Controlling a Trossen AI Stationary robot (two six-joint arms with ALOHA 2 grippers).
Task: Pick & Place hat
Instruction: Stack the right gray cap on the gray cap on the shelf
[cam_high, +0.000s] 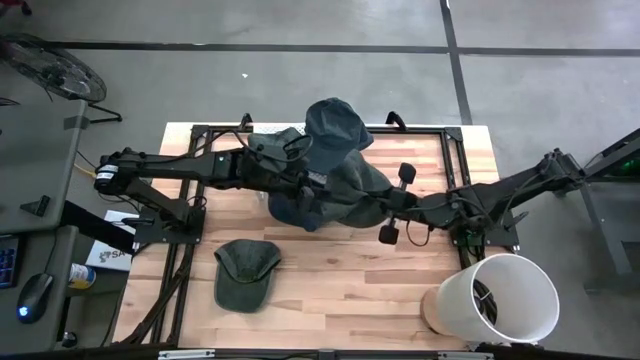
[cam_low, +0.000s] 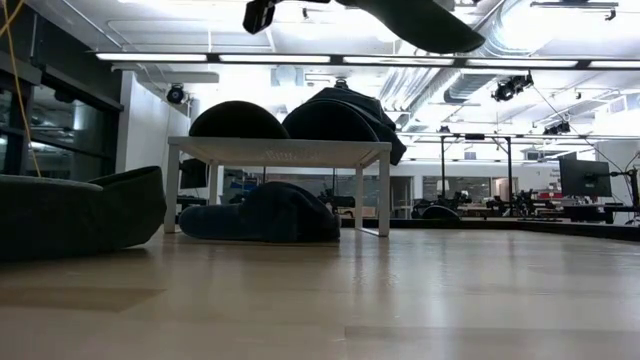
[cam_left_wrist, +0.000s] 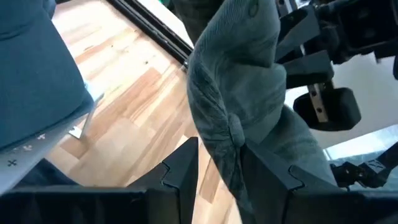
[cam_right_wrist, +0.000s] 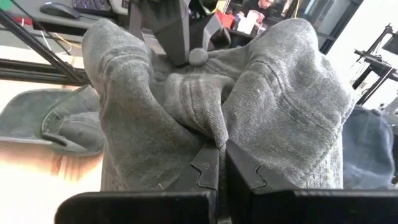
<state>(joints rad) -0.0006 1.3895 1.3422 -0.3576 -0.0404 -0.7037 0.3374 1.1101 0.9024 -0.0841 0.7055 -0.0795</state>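
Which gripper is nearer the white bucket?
Right. The right gripper, shut on the gray hat, is up-left of the white bucket; the left gripper, not yet gripping it, is farther left.

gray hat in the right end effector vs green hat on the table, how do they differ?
The gray hat is off the table, pinched by the right end effector only; the green hat lies free on the table. The gray hat is crumpled and folded; the green hat sits spread out in shape, brim showing. Both are soft caps in muted tones.
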